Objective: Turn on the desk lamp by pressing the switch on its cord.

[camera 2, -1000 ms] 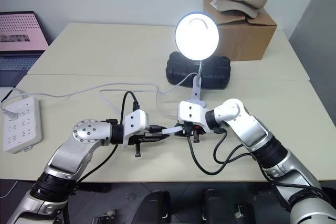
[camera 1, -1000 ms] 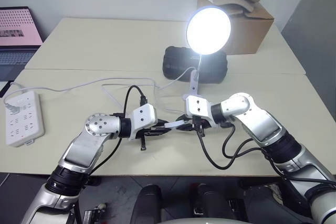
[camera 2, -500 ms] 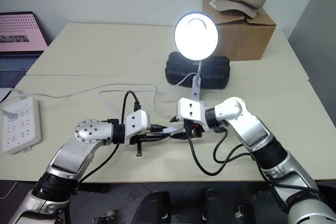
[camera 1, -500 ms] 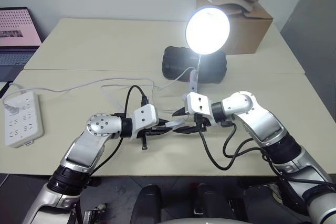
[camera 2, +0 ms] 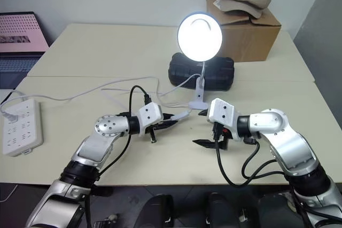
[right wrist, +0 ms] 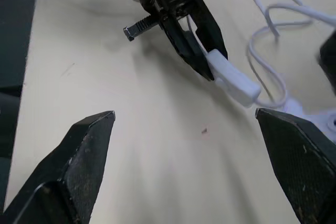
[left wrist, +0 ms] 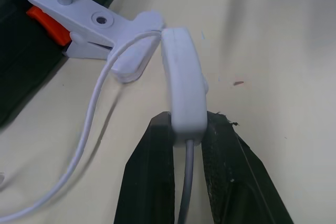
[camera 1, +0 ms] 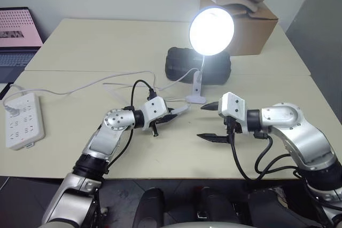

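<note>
The desk lamp [camera 1: 211, 30] is lit and stands on its white clip base [camera 1: 195, 99] in front of a black case. My left gripper [camera 1: 172, 116] is shut on the white switch [left wrist: 182, 82] at its near end, just left of the clip base; the white cord [left wrist: 93, 98] loops from the switch toward the clip. My right gripper [camera 1: 208, 122] is open, its fingers spread wide, a little to the right of the switch and apart from it. In the right wrist view the switch [right wrist: 232, 80] sticks out from between the left gripper's black fingers [right wrist: 193, 45].
A black case [camera 1: 197, 65] lies behind the lamp, and a cardboard box [camera 1: 246, 20] with a cap on it stands at the back right. A white power strip [camera 1: 22, 120] sits at the left table edge, with a laptop [camera 1: 18, 36] beyond it. Cord loops [camera 1: 128, 86] cross the table's middle.
My right gripper let go of the switch, opened wide and drew back to the right. My left gripper carried the switch forward toward the clip base. The lamp stays lit.
</note>
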{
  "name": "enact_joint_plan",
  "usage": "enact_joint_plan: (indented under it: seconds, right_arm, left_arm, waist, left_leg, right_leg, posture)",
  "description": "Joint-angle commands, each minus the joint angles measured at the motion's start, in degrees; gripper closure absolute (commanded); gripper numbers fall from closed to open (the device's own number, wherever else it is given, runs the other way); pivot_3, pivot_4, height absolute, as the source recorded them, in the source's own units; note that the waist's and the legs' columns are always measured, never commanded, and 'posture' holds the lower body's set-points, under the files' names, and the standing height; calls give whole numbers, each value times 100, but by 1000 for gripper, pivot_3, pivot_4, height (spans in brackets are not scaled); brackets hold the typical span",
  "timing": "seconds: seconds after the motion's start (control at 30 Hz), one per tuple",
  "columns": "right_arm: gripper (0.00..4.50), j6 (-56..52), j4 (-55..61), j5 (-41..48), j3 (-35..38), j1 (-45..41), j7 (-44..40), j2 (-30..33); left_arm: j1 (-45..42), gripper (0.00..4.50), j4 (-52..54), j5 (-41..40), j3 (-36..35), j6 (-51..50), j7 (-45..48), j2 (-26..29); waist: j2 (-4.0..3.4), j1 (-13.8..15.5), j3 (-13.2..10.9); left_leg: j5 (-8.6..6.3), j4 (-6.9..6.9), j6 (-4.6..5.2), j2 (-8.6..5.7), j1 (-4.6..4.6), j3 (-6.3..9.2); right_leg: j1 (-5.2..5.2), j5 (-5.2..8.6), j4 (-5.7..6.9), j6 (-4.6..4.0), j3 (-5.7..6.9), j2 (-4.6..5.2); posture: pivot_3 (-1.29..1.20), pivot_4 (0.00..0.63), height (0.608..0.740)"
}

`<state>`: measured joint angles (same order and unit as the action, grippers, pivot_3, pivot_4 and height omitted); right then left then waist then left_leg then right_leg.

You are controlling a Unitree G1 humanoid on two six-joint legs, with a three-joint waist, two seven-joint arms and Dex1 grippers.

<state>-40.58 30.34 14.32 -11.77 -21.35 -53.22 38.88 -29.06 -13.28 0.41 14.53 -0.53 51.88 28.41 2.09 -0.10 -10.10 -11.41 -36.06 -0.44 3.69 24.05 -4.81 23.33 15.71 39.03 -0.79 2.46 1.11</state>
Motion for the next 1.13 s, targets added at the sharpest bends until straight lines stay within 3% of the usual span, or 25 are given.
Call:
enact_joint_plan:
  seconds: [0.03,0.37,0.57,0.87,1.13]
  right_arm:
    - [0,-113,443,-36,197,112,450,-41]
    - [0,-183,602,59,274,331,894,-16]
    - [0,84,585,250,593,462,837,10]
    - [0,953,513,773,1543,1168,273,335]
    - [0,1348,280,843,1804,1461,-18,608]
  left_arm:
    - [-178,3398,-260,-52,-46,244,48,-108]
    - [184,1454,341,-605,-305,-38,765,281]
    - [1300,229,2028,-1338,-1047,-904,739,883]
    - [3625,229,4063,-1769,-2436,-1789,-183,1100]
    - [4012,229,4221,-2038,-2940,-2035,-269,1251]
  waist:
    - [0,-9,0]
    - [0,-13,0]
    - [0,-16,0]
    - [0,-2,0]
    - [0,21,1]
  left_leg:
    - [0,0,0,0,-1,-1]
    - [0,0,0,0,-1,-1]
    - [0,2,-1,3,0,0]
    - [0,3,-1,2,-11,2]
    - [-1,2,-2,0,-19,11]
  right_leg:
    - [0,0,0,0,-2,0]
    - [0,0,-1,0,-2,0]
    - [0,1,-4,0,-2,0]
    - [-8,1,-6,1,-3,6]
    - [-11,16,-5,-28,5,8]
  posture:
    - [0,150,740]
    - [0,150,740]
    - [0,150,740]
    - [0,150,740]
    - [0,150,740]
